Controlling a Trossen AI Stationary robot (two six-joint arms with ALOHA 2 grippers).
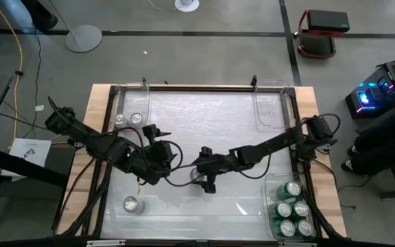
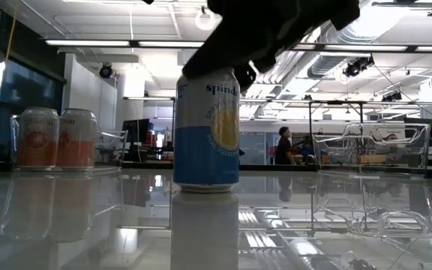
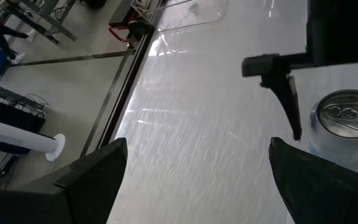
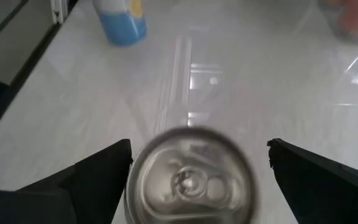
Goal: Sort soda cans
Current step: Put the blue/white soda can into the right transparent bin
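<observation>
- Two dark fingers (image 4: 73,186) are standing wide apart around a silver can top (image 4: 191,177).
- A blue can (image 4: 120,22) is standing farther off on the table (image 4: 260,93).

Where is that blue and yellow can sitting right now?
From above, the blue can stands alone at the table's front left corner, well away from the green cans in the bin at front right. In the low view it is the nearest can.

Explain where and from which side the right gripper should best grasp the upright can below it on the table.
Probably the round side wall just under the rim, coming from straight above. The can stands upright, and the open right gripper already has a finger on either side of it.
</observation>
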